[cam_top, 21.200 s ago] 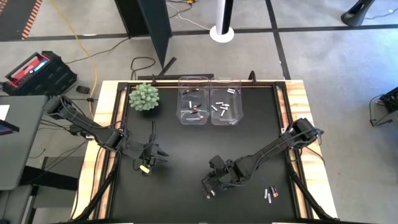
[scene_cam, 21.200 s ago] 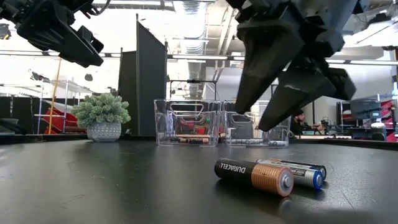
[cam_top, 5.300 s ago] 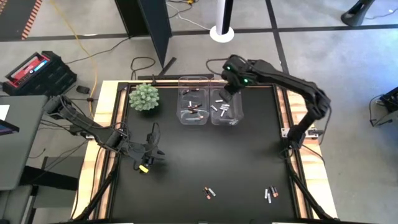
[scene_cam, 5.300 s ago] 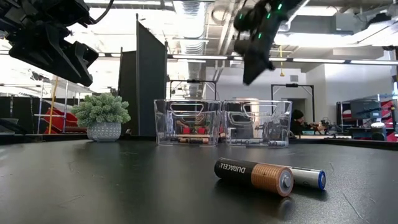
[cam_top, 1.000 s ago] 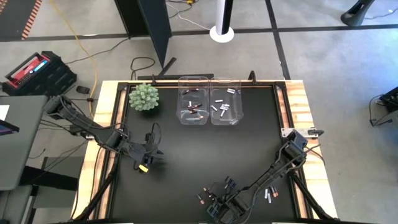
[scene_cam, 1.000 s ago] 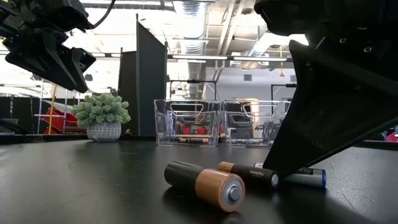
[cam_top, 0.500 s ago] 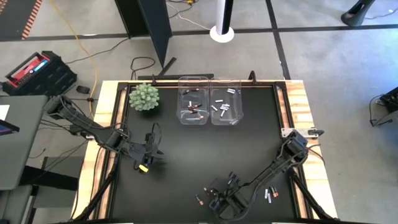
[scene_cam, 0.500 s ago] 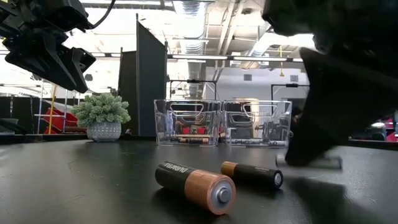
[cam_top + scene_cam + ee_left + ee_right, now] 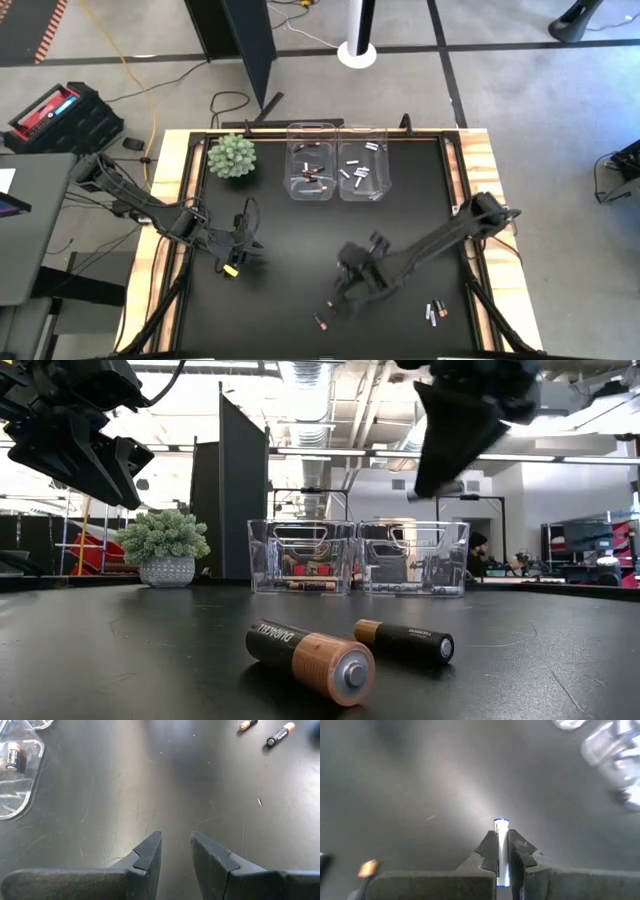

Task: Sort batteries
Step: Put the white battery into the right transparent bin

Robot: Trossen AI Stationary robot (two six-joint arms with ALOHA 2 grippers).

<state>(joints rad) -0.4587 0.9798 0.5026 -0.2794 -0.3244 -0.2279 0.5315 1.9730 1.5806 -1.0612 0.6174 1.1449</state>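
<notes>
My right gripper (image 9: 338, 300) hangs above the table's near middle, shut on a white battery with a blue-ringed end (image 9: 501, 840); it also shows at the top of the low view (image 9: 440, 460). My left gripper (image 9: 175, 855) waits open over the table's left part (image 9: 232, 268), with nothing between its fingers. Two dark, copper-ended batteries (image 9: 310, 660) (image 9: 405, 641) lie on their sides on the black table. Other batteries lie near the front right (image 9: 435, 312). Two clear bins (image 9: 311, 175) (image 9: 362, 172) at the far edge hold sorted batteries. My right gripper pinches the white battery between its two fingers (image 9: 487, 852). The battery lies along the fingers, and its blue-ringed end (image 9: 501, 823) sticks out past their tips. The fingers slant down toward the table. The battery is lifted clear of the table.
A small potted plant (image 9: 232, 156) stands at the far left, beside the bins. One battery (image 9: 322, 322) lies close to the near edge, below the right gripper. Bare black table stretches between the grippers and the bins.
My right gripper has risen from the table near its front edge and swung toward the far edge, turning a little. It has carried the blue-ended battery up and clear of the table. The two dark batteries stay lying there.
</notes>
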